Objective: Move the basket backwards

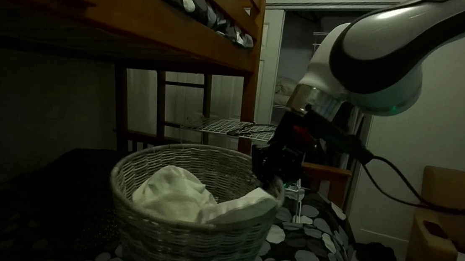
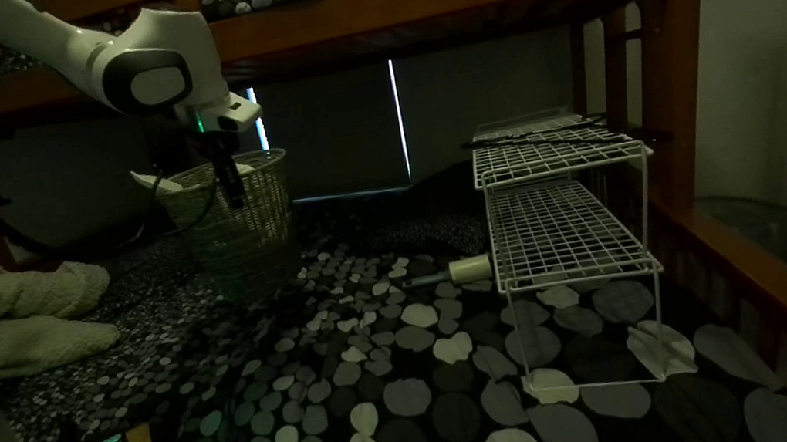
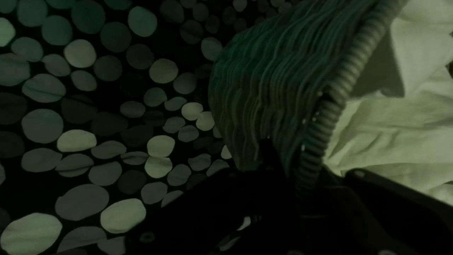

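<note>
A tall round wicker basket stands on the dotted bedspread. It also shows in an exterior view and in the wrist view. White cloth lies inside it, also seen in the wrist view. My black gripper points down at the basket's rim, also in an exterior view. In the wrist view my gripper has one finger outside the wall and the other inside, with the rim pinched between them. The inner fingertip is hidden and the fingers are very dark.
An upper bunk frame hangs over the bed, close to my arm. A white wire rack stands on the bed, with a roller beside it. A cream blanket lies near the basket. A tan armchair stands beyond the bed.
</note>
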Controlling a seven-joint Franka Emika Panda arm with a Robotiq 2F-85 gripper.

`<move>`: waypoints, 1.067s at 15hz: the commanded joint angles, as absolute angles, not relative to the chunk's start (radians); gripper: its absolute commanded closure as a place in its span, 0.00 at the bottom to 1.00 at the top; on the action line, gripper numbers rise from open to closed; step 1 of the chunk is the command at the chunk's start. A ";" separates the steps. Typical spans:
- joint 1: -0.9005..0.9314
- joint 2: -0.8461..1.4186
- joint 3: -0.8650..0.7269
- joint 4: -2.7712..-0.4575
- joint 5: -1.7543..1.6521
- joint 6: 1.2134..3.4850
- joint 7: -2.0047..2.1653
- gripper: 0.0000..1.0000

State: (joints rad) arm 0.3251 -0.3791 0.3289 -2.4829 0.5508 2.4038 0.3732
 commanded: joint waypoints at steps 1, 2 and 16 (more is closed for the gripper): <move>0.312 -0.174 0.420 -2.341 0.542 2.627 0.578 0.98; 0.304 -0.113 0.441 -2.308 0.503 2.694 0.646 0.98; 0.376 0.063 0.325 -2.178 0.004 2.927 1.210 0.29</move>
State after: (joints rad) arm 0.3787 0.1562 0.2837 -2.0921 -0.1004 2.9176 1.3159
